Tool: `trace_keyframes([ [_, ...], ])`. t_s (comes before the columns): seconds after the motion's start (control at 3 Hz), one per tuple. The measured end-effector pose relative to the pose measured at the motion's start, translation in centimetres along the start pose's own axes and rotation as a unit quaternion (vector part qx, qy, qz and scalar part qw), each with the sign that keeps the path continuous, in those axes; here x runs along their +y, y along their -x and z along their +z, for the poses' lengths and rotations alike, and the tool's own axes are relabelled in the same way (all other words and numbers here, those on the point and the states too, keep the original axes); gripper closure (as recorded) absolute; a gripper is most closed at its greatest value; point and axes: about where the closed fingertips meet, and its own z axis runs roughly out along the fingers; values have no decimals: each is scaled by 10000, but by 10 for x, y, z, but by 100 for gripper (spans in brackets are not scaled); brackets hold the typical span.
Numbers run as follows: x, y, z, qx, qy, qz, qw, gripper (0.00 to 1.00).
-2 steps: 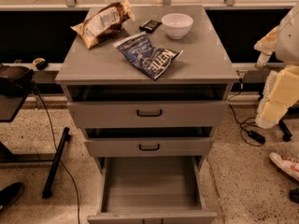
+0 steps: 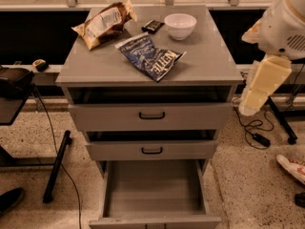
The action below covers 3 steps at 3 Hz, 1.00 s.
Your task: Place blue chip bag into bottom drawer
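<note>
The blue chip bag (image 2: 151,56) lies flat on the grey cabinet top (image 2: 209,63), near the middle, with white lettering facing up. The bottom drawer (image 2: 153,185) is pulled out wide and its plain grey inside holds nothing. My arm hangs at the right of the cabinet, and its cream-coloured gripper end (image 2: 259,87) points down beside the cabinet's right edge. It is well apart from the bag and holds nothing that I can see.
A brown-and-tan snack bag (image 2: 104,23), a small dark object (image 2: 153,26) and a white bowl (image 2: 180,26) sit at the back of the cabinet top. The two upper drawers (image 2: 151,116) stand slightly ajar. A black stand (image 2: 14,87) and cables are at the left, and a shoe (image 2: 291,167) is at the right.
My arm has moved left, closer to the cabinet's right side. The bag, bowl and drawers have not moved.
</note>
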Motion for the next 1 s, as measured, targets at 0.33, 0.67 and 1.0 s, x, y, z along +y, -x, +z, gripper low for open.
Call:
trace_keyframes([
  [0.33,-62,74,34,-245,-200,-163,9994,0],
  [0.67,-102,140,73,-552,-109,-148,9983,0],
  [1.0,-112,200,151,-605,446,-14,9972,0],
])
